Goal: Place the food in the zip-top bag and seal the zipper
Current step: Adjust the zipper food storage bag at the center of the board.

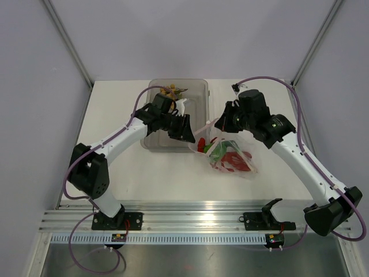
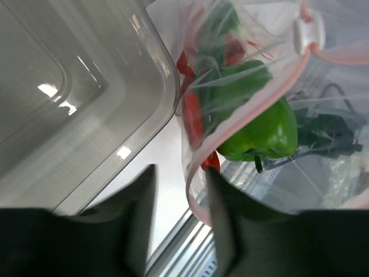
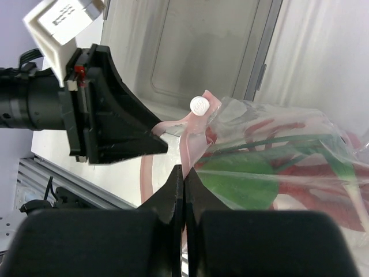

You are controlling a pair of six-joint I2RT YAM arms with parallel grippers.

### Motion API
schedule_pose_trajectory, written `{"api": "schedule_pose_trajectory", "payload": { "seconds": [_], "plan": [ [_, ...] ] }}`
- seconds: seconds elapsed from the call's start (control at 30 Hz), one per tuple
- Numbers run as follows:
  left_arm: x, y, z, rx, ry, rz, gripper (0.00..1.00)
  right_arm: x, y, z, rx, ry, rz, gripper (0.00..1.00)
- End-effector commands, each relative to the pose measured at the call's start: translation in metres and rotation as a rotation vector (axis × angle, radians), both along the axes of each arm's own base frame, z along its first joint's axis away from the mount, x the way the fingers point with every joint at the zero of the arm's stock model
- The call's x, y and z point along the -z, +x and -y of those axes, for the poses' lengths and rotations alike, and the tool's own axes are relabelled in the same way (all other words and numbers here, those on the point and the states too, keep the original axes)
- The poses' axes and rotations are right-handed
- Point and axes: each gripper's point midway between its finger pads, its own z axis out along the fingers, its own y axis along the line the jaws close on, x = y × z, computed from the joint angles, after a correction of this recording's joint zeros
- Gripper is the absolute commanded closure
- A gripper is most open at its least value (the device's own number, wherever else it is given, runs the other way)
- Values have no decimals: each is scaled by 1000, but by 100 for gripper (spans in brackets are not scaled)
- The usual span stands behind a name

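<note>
The zip-top bag (image 1: 233, 158) lies right of the tray and holds the red lobster (image 1: 236, 160), the green bell pepper (image 2: 259, 118) and thin green stalks (image 3: 288, 141). My right gripper (image 3: 183, 170) is shut on the bag's pink-red zipper (image 3: 193, 135) just below the white slider (image 3: 200, 105), lifting the mouth. My left gripper (image 2: 180, 216) is open. A loop of the zipper (image 2: 196, 190) hangs between its fingers, against the right one. The yellow-tan ball cluster (image 1: 170, 90) lies at the tray's far end, partly hidden behind the left arm.
The rigid clear grey tray (image 1: 196, 92) stands at the back centre. Its corner (image 2: 164, 86) is close to the bag and my left gripper. Aluminium rails (image 1: 190, 222) run along the near table edge. White walls close the back and sides.
</note>
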Motion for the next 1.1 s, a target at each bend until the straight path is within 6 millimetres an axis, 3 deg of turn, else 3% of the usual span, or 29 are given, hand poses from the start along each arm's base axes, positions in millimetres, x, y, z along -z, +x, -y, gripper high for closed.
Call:
{"api": "schedule_pose_trajectory", "payload": {
  "seconds": [0.0,0.13,0.23,0.33,0.43,0.47,0.57,0.67,0.8,0.9,0.97,1.07],
  "plan": [
    [-7,6,11,8,-55,2,68,-29,4,4,35,46,89,100],
    [-29,5,14,15,-78,30,100,-25,1,17,70,2,86,100],
    [-60,-6,25,73,-136,62,100,-10,1,48,193,-115,64,100],
    [-92,-18,46,129,-187,107,100,-10,-3,70,267,-183,75,100],
    [-108,-30,68,193,-215,96,100,-32,-4,83,312,-200,119,100],
    [-123,-31,74,201,-243,108,100,-48,-4,86,320,-189,152,100],
    [-142,-38,82,223,-303,120,100,-66,-10,97,357,-191,189,100],
    [-139,-33,82,197,-293,133,100,-70,-16,109,390,-200,206,100],
    [-109,-28,84,186,-238,77,100,-77,-25,111,392,-182,200,100],
    [-91,-22,85,171,-196,58,100,-98,-30,110,376,-131,243,100],
    [-90,-20,85,169,-189,58,100,-111,-33,112,372,-120,274,100],
    [-93,-16,87,170,-186,74,100,-108,-31,114,364,-160,263,100]
  ]
}}
